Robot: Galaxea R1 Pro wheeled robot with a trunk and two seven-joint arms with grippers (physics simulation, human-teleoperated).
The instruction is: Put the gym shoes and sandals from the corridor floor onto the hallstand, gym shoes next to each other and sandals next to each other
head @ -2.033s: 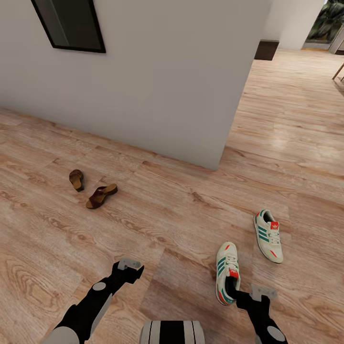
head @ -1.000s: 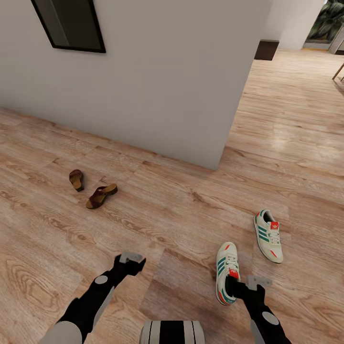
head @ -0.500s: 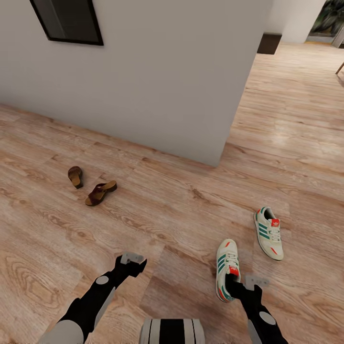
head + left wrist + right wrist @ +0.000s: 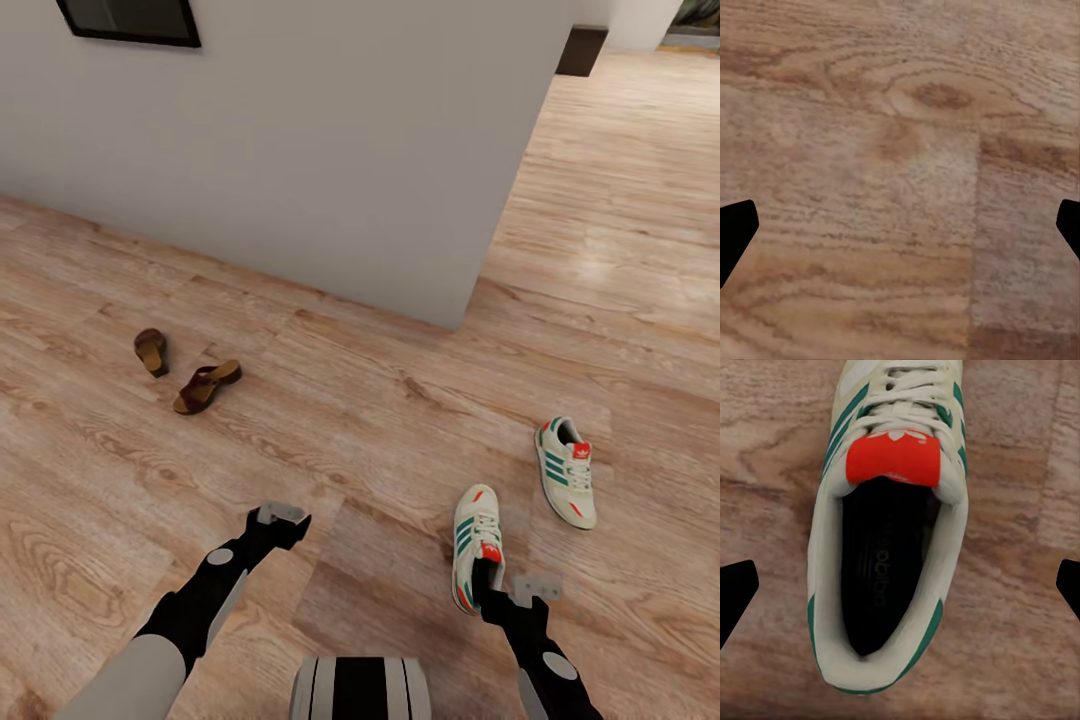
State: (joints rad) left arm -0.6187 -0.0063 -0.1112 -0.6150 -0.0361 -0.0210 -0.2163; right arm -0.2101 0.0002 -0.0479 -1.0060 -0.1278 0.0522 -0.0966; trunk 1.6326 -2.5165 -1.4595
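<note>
Two gym shoes lie on the corridor floor (image 4: 360, 420), which is made of light brown wood planks. The near gym shoe (image 4: 476, 545) is white with green stripes and a red tongue label. The right tool (image 4: 487, 590) hangs right over its heel end. In the right wrist view the same shoe (image 4: 889, 521) sits between the two dark fingertips (image 4: 735, 592), which are spread wide with the shoe's opening in the gap. The tool is not gripping it; the fingers stand apart from the shoe's sides.

The far gym shoe (image 4: 567, 484) lies a little way off to the right, on the floor, pointing toward the robot.

The two sandals are well apart from the shoes, off to the left near a grey-white wall (image 4: 330, 140). One sandal (image 4: 206, 386) is tilted sideways, and the other sandal (image 4: 152, 351) lies just beside it, closer to the wall.

The left tool (image 4: 285, 525) hangs over bare floor. In the left wrist view its fingertips (image 4: 735, 236) are spread wide with only wood planks (image 4: 900, 180) between them, so it is let go and holds nothing.
</note>
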